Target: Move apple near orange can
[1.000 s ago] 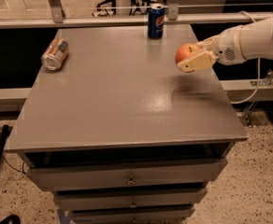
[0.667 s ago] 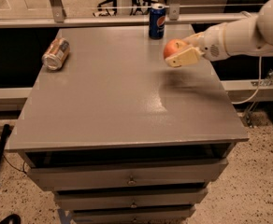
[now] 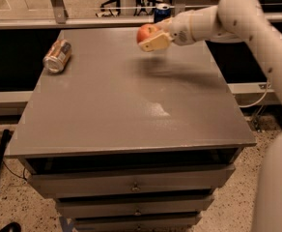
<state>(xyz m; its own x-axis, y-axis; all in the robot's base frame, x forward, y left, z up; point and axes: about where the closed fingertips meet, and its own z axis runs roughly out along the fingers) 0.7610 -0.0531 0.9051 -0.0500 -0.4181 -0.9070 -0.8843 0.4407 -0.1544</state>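
The claw is gripping the apple, its pale fingers pressing against the fruit. It is hovering above the far middle of the bench, clear of the surface. The white arm is reaching in from the right. Just behind the claw, a blue can is standing upright at the bench's far edge. The orange can is lying on its side near the far left edge, well apart from the apple. Drawers are sitting under the benchtop.
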